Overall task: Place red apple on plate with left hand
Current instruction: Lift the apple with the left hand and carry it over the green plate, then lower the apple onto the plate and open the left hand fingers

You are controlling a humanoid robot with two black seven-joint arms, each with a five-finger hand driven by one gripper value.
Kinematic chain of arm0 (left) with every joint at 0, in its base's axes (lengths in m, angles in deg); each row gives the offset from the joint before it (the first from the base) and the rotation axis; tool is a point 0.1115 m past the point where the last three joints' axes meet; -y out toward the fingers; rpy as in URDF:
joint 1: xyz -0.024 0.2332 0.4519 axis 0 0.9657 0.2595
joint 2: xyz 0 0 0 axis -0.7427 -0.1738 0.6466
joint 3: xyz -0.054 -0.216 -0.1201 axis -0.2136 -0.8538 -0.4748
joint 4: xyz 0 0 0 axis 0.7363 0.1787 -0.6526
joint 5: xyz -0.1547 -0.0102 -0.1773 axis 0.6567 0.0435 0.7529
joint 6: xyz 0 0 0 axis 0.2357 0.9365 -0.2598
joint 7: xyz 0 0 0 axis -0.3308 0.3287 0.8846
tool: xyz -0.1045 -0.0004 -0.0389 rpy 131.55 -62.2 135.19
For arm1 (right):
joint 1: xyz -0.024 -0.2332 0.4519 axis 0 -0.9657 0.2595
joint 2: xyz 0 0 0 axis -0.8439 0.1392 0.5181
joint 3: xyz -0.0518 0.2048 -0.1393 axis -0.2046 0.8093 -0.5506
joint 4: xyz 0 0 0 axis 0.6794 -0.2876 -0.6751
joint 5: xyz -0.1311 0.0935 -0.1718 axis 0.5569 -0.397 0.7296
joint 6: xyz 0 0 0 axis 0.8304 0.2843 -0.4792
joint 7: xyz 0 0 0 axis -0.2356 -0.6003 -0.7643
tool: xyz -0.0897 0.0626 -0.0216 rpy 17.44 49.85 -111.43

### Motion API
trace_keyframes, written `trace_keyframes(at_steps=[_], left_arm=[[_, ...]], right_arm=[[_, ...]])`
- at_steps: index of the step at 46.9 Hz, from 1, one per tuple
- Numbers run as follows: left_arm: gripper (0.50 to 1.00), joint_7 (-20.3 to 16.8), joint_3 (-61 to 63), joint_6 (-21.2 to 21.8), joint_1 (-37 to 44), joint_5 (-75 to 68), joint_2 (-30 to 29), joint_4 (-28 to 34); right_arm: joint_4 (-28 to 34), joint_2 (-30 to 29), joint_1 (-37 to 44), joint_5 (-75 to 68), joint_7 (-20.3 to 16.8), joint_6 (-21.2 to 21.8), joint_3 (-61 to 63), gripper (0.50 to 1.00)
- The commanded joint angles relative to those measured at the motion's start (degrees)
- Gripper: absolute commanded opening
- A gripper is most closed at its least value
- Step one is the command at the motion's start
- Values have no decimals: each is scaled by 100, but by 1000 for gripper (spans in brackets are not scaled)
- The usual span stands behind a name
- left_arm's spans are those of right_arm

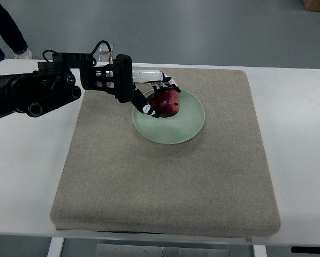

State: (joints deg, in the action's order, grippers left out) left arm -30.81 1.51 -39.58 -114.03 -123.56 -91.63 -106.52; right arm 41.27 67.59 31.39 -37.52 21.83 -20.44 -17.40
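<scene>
Left hand [149,91] and its arm crossing the mat's [165,182] far-left corner, fingers around the red apple [166,101] blocking the plate's [186,126] far-left rim, plate's near and right rim unobstructed, near and right mat bare, white table [299,139] margins open

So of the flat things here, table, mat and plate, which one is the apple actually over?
The pale green plate: the red apple sits within its upper-left rim, the left hand around it. The grey mat and white table lie beneath.
</scene>
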Motion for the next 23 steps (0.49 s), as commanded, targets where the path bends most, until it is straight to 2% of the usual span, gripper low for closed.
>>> trace_keyframes(at_steps=[1,9,14,17,20,23], left_arm=[[658,-1,3,40,45,-8,10,34],[707,-1,-6,180,133,-8,107,166],[767,-9,-6,277,186,1,116,166],[776,-18,12,277,230,-8,116,166],[846,-18,12,277,248,-8,116,166],[866,-18,29,277,248,-8,116,166]], right_arm=[[0,0,0,-1,0,-1,4,930],[0,0,0,-1,0,-1,-4,932],[0,0,0,8,0,-1,4,930],[0,0,0,-1,0,-1,-4,930],[0,0,0,8,0,-1,-5,930],[0,0,0,-1,0,0,4,930]])
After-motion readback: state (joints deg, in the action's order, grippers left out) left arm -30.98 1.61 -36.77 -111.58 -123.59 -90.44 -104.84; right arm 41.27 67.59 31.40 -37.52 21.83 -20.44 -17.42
